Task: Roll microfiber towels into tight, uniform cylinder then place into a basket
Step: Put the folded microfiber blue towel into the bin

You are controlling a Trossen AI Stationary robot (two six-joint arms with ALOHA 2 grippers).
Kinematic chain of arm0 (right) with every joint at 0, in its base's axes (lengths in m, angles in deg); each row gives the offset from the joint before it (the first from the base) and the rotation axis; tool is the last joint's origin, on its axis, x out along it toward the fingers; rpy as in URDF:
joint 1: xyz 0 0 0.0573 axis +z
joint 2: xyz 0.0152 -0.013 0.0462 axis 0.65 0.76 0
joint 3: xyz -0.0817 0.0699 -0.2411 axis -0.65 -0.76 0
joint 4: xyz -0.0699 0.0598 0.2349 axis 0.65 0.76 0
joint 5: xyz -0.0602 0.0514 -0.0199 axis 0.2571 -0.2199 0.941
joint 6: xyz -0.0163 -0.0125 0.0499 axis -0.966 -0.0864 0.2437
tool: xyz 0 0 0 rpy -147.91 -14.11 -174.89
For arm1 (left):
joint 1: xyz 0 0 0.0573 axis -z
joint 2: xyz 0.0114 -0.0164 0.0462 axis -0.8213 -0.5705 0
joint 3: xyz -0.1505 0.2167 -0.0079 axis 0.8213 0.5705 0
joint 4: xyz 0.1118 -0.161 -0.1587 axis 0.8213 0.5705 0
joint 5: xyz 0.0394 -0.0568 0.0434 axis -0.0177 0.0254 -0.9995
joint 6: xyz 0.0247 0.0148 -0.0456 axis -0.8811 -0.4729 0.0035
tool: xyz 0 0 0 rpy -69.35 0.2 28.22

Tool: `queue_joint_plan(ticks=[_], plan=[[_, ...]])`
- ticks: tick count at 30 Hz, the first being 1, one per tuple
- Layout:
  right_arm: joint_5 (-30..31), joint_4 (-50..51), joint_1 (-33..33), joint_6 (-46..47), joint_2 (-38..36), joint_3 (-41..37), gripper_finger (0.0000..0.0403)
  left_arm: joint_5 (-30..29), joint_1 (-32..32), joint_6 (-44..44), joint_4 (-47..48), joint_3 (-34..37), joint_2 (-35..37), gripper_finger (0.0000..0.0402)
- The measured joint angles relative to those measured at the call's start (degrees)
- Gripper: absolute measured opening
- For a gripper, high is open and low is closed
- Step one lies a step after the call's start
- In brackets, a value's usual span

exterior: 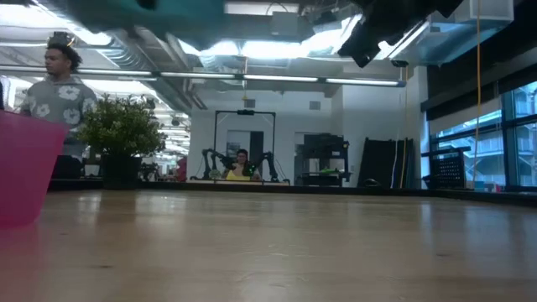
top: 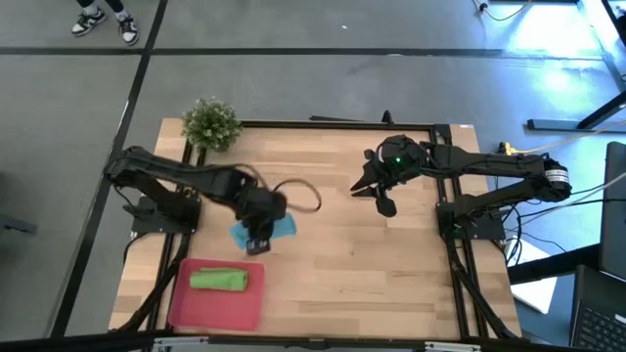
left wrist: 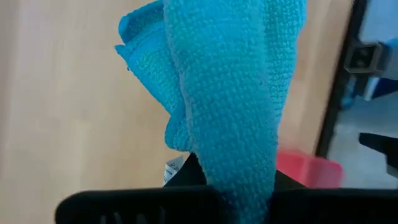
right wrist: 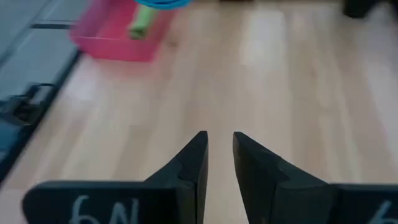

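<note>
The light blue microfiber towel (top: pixel 282 228), bunched into a thick roll, is in my left gripper (top: pixel 257 241), which is shut on it above the table's left middle. It fills the left wrist view as a blue roll (left wrist: pixel 230 93). The lime green towel (top: pixel 218 280) lies rolled up inside the pinkish-red basket (top: pixel 186 305) at the near left corner. My right gripper (right wrist: pixel 219 155) hovers over the far right part of the table (top: pixel 377 191), its fingers a narrow gap apart with nothing between them. My left gripper pinches a thin bit of the blue towel between its two fingers. The fingers come from above, pointing steeply down. The cloth itself covers the fingertips, so the exact part does not show. The towel (exterior: pixel 168 13) hangs clear of the table.
A small green bushy plant (top: pixel 210 123) stands at the far left corner. Bare wood lies between the two arms (top: pixel 362 264). Beyond the table a person (exterior: pixel 59 88) stands at the left, and another sits farther back.
</note>
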Motion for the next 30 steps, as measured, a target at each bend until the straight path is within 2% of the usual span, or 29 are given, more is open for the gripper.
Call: queue_joint_plan(ticks=[7,12,16,24,30], plan=[[-9.02,-5.13,0.85,-1.32,0.00,0.00,0.0077,-0.10,13.76,9.82,0.27,4.51,3.21,0.0007],[-9.37,-6.01,2.12,-1.43,0.00,0.01,0.0077,0.39,24.45,18.10,-4.50,11.01,3.73,0.0007],[-9.28,-6.01,2.99,-1.43,0.00,0.02,0.0077,0.50,31.19,21.95,-13.08,17.20,3.77,0.0007],[-9.11,-6.25,4.22,-1.43,0.00,0.01,0.0077,-0.96,37.64,26.56,-33.17,30.40,2.93,0.0007],[-9.08,-6.25,4.29,-1.43,0.00,0.00,0.0077,-0.94,39.24,26.47,-39.39,36.82,1.42,0.0007]])
